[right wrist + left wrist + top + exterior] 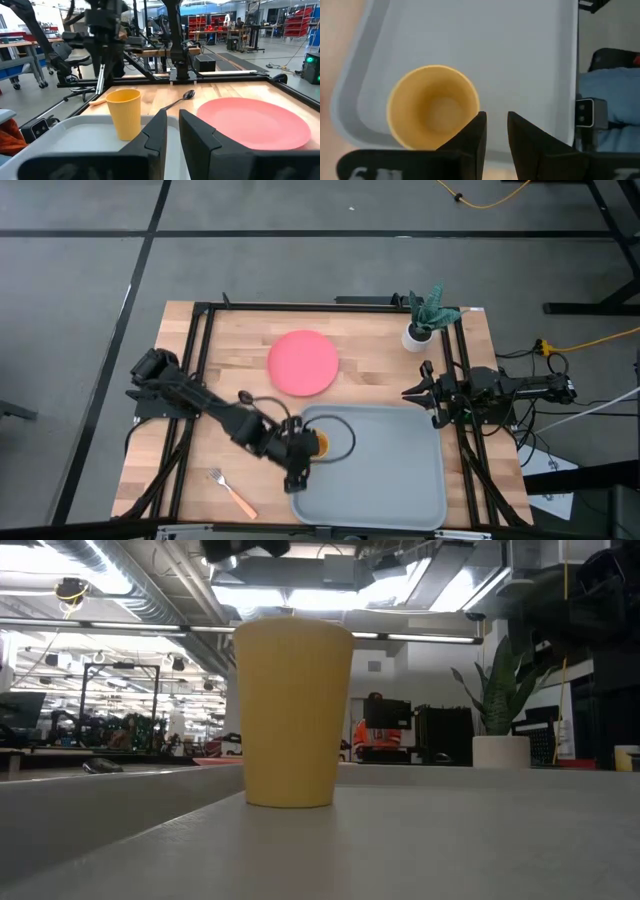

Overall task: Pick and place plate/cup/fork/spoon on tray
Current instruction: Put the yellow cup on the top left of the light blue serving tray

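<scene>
Left hand point(495, 116) hangs above the tray's point(400, 480) upper left corner, its fingers nearly pressed together with only a slim gap and nothing pinched. We see the yellow-orange cup point(432, 107) standing upright and free on the tray, just beside those fingertips. Right of center in the high view, the right hand point(172, 114) waits over the worktop beside the tray's upper right corner, its fingers likewise nearly pressed together and empty. The coral-pink plate point(303, 363) lies on the wooden worktop just above the tray, at frame center. The orange-handled fork point(232, 492) lies at lower left, off the tray. We find the dark spoon point(175, 102) on the wood near the plate. A potted plant point(417, 335) stands at upper right.
</scene>
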